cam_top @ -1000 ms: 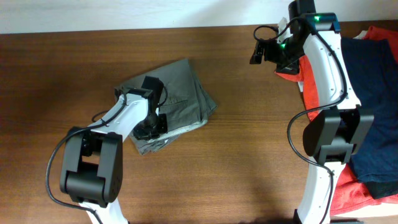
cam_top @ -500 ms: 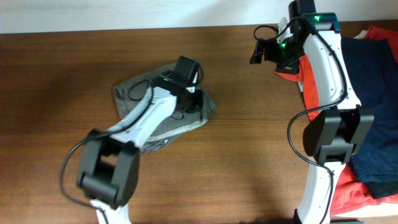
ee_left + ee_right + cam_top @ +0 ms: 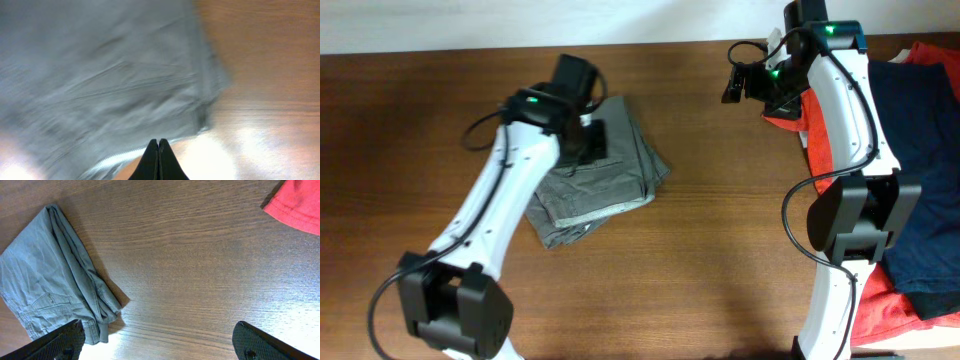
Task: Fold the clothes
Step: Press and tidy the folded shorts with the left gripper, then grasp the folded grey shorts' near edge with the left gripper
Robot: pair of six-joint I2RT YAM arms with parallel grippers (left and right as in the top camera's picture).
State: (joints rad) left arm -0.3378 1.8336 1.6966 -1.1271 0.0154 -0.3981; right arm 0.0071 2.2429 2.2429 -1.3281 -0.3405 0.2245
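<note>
The grey shorts (image 3: pixel 610 185) lie folded in a compact bundle on the wooden table (image 3: pixel 720 250), left of centre. My left gripper (image 3: pixel 592 140) hovers over the bundle's upper part. In the left wrist view its fingers (image 3: pixel 158 146) are pressed together with nothing between them, above the blurred grey cloth (image 3: pixel 110 80). My right gripper (image 3: pixel 735 85) is held high at the back right, apart from the shorts. Its jaws stand wide open and empty (image 3: pixel 162 345) over bare wood. The shorts also show at the left of the right wrist view (image 3: pixel 50 290).
An orange-red T-shirt (image 3: pixel 817 135) and a dark navy garment (image 3: pixel 920 150) are piled at the table's right edge, behind my right arm. A corner of the red cloth (image 3: pixel 297 205) shows in the right wrist view. The table's far edge meets a pale wall.
My left arm has swung from the shorts' lower left edge up and across to above their upper part, gripper shut. The right arm has not moved.
</note>
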